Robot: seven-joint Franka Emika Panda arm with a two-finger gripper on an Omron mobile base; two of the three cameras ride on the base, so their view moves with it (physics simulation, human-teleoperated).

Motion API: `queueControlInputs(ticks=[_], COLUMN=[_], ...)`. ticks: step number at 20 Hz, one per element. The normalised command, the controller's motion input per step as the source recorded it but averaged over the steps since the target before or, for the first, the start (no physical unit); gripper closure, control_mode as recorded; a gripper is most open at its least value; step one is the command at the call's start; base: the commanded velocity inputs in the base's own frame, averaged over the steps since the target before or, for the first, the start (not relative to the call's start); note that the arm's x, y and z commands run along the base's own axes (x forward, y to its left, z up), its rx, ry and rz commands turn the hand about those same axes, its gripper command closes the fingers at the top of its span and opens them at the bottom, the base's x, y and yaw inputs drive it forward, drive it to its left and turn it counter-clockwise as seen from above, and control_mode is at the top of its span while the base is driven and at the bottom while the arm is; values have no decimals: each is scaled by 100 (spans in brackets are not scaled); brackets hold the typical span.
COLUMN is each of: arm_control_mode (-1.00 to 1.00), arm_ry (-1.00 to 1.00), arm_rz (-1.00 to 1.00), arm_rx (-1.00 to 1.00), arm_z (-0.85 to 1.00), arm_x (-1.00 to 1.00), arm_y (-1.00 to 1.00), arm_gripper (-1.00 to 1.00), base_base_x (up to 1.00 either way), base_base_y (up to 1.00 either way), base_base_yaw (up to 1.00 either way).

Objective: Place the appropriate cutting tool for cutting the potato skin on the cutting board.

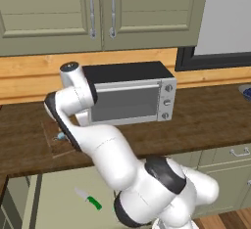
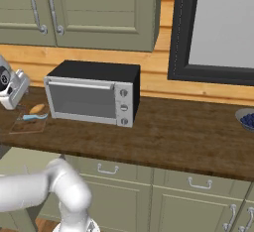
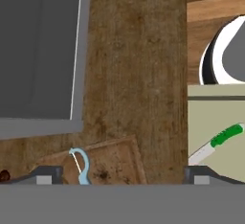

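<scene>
The light-blue cutting tool [image 2: 34,117] lies on the brown wooden cutting board [image 2: 22,125], just in front of the small tan-orange potato [image 2: 36,109]. In the hand view the cutting tool [image 3: 82,163] rests on the cutting board [image 3: 117,161], near the left fingertip. My gripper [image 3: 123,176] hovers above the board, open, its fingertips [image 3: 48,174] wide apart with nothing between them. In the left base view my arm hides most of the cutting board [image 1: 53,142]; the cutting tool [image 1: 61,136] peeks out beside it. The hand [image 2: 13,90] shows at the left edge of the right base view.
A toaster oven [image 2: 94,94] stands on the wooden counter [image 2: 178,132] right of the board. A green-handled knife [image 1: 89,199] lies off the counter, on a pale green surface below its front edge. A light grey bowl of dark blue berries sits at the far right. Wall cabinets [image 1: 98,12] hang overhead.
</scene>
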Motion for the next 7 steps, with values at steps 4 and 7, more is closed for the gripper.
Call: queueControlInputs(ticks=[4, 7], arm_control_mode=[-100, -100], arm_ry=[-9, -10], arm_rz=[0, 0], arm_rx=[0, 0], arm_z=[36, 35], arm_x=[-65, -68], arm_y=[-17, -7], arm_gripper=[-100, -100], base_base_x=[0, 0], base_base_y=[0, 0], base_base_yaw=[0, 0])
